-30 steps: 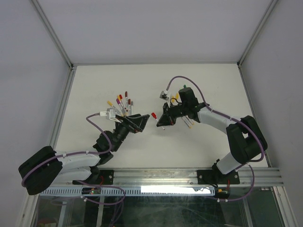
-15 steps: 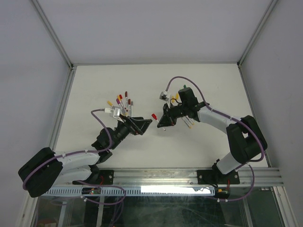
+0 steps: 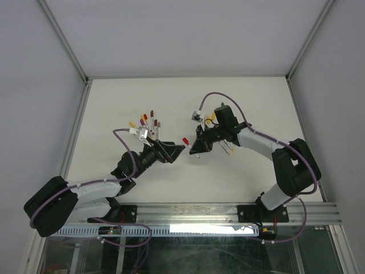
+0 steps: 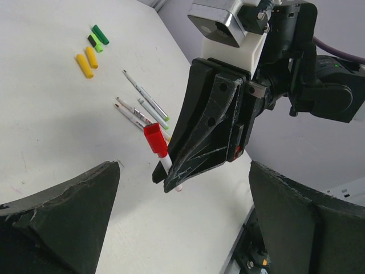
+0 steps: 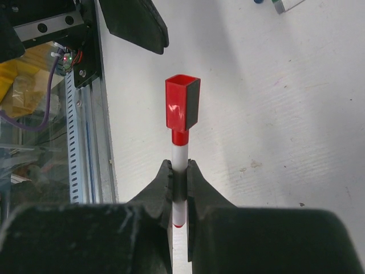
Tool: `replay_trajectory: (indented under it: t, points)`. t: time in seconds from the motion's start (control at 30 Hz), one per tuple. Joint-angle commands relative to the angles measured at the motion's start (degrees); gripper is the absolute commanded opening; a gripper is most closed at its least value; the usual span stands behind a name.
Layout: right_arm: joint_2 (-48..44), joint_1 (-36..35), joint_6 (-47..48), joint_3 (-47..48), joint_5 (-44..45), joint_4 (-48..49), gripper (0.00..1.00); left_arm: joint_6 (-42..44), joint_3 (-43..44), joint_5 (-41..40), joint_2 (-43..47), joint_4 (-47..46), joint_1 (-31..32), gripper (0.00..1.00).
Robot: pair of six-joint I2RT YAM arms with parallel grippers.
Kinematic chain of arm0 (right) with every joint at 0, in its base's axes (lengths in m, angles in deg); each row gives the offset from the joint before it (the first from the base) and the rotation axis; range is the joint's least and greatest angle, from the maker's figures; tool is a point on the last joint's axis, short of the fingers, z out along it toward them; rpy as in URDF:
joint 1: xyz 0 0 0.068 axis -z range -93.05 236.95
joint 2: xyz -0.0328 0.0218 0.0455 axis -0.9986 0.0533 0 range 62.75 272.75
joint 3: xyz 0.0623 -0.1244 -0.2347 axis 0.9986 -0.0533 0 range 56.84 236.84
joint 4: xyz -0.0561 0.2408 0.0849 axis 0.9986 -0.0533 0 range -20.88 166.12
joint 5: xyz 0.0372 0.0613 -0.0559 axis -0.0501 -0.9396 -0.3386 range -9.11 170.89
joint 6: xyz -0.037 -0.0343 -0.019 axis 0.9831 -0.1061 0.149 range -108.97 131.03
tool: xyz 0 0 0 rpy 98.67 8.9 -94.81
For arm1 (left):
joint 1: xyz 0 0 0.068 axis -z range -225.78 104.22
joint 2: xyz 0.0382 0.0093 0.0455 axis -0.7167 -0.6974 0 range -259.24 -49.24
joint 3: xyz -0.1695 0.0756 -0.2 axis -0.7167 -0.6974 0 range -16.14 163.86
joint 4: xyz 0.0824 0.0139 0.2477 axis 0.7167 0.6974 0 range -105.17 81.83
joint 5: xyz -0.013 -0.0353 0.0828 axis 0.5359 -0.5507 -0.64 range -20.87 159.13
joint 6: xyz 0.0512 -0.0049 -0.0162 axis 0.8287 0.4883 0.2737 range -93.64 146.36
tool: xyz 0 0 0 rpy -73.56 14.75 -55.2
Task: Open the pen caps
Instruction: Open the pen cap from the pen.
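My right gripper (image 5: 179,171) is shut on the white barrel of a pen, and the pen's red cap (image 5: 182,108) sticks out beyond the fingertips. From above, that red cap (image 3: 186,141) points left at my left gripper (image 3: 175,150), which is open and a short way off. In the left wrist view the red cap (image 4: 155,138) and the right gripper (image 4: 171,180) sit between and beyond my wide-spread left fingers (image 4: 74,200), touching neither. Several capped pens (image 3: 149,123) with red and yellow caps lie behind the left gripper.
Loose yellow caps (image 4: 84,65) and green caps (image 4: 101,34) lie on the white table (image 4: 51,125), with bare pen barrels (image 4: 145,108) near them. The metal rail (image 3: 228,212) runs along the near edge. White walls close in the table's sides.
My left gripper has moved right and slightly forward, closer to the red cap, still open. The right gripper has barely moved, still holding the pen.
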Motion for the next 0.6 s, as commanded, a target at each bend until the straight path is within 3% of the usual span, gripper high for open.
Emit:
replay_trajectory:
  t: [0.0,0.57]
  points:
    - [-0.1,0.1,1.1,3.0,-1.6,0.1,0.00,-0.1,2.4,3.0,-0.9,-1.8,-0.8,0.99]
    - [0.1,0.1,1.6,3.4,-1.9,-0.7,0.00,-2.0,3.8,7.1,-5.4,-5.7,-1.8,0.99]
